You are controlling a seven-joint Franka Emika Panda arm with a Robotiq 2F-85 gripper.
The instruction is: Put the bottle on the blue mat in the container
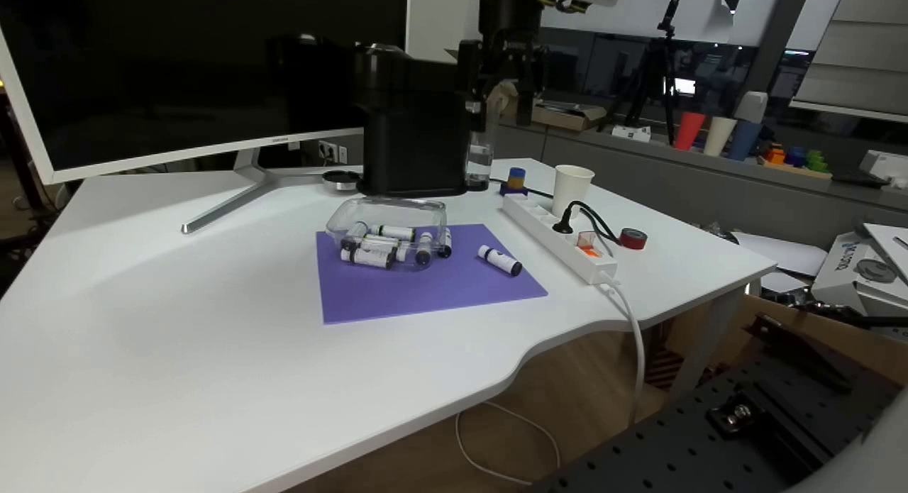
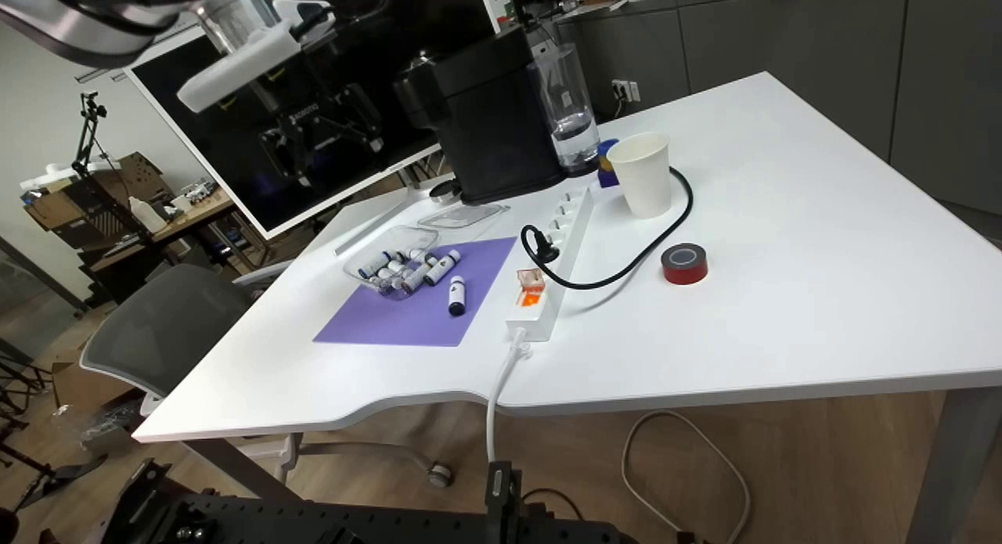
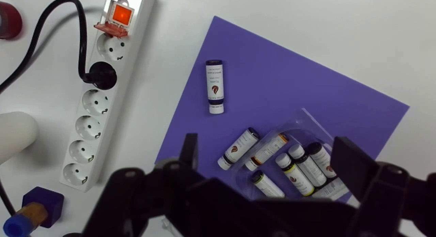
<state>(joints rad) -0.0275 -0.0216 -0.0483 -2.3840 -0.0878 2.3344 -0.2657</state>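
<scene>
One bottle (image 3: 215, 86) lies on its side on the blue mat (image 3: 289, 83), apart from the clear container (image 1: 408, 211). Wrist view: long axis close to the frame's vertical, white cap (image 3: 216, 109) toward the bottom, dark end (image 3: 214, 62) toward the top. Nearest mat edge runs slantwise beside it; beyond, a band of white table (image 3: 306, 22), then the power strip (image 3: 102, 117). Opposite flank: open mat. Gripper (image 3: 269, 155) above the table, fingers (image 3: 189, 150) spread wide.

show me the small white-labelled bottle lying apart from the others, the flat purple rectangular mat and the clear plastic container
Small white-labelled bottle (image 3: 215, 84): wrist view, on its label.
Flat purple rectangular mat (image 3: 272, 88): wrist view, on a bare stretch.
Clear plastic container (image 1: 406, 213): an exterior view, on its far wall.
</scene>
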